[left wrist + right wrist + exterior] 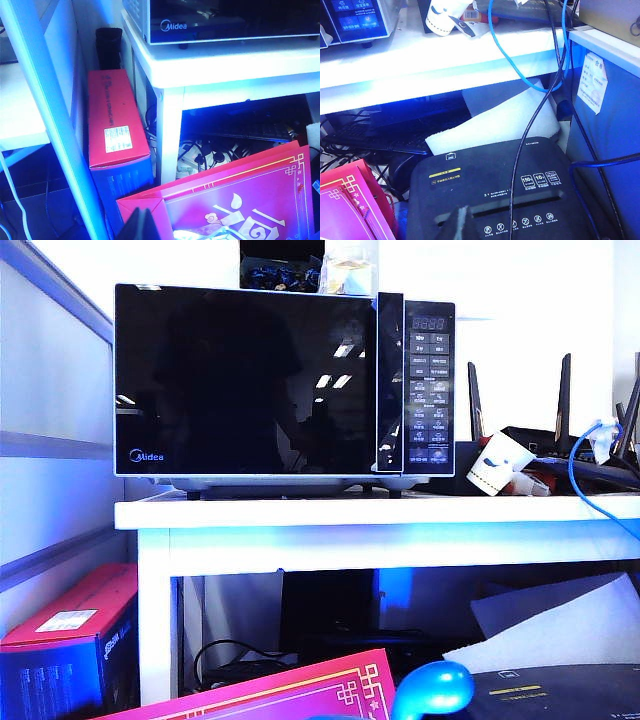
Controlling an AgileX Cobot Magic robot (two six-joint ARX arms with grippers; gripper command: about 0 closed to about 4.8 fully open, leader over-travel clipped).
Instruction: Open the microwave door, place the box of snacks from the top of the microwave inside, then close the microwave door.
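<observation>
Low down, both grippers (right [460, 223] closed, left [138, 225]) face floor clutter.

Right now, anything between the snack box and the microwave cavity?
Yes. The glossy black microwave door is shut, sealing the cavity. The small clear snack box sits on top of the black Midea microwave, beside a black box.

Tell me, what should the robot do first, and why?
Probably reach the right gripper, low and shut down by the black shredder, up to the handle strip of the microwave door. The door looks closed and the box of snacks sits on top of the microwave. The left gripper waits low too.
</observation>
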